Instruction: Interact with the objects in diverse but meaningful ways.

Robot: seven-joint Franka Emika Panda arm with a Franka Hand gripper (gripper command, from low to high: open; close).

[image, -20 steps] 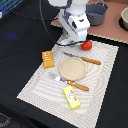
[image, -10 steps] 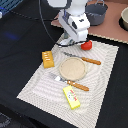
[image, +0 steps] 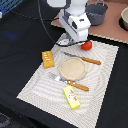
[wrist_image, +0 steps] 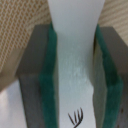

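Observation:
In the wrist view, a white fish with a small black mark is clamped between my green finger pads. In the exterior view my gripper hangs over the far edge of the striped cloth, just to the exterior view's left of the red tomato; the fish cannot be made out there. An orange-brown bread loaf lies at the cloth's left side. The yellow packet with a red label sits near the front edge.
A tan plate rests mid-cloth between a wooden-handled knife and a fork. A grey pot and a pale cream bowl stand on the brown surface behind. A black cable trails past the arm.

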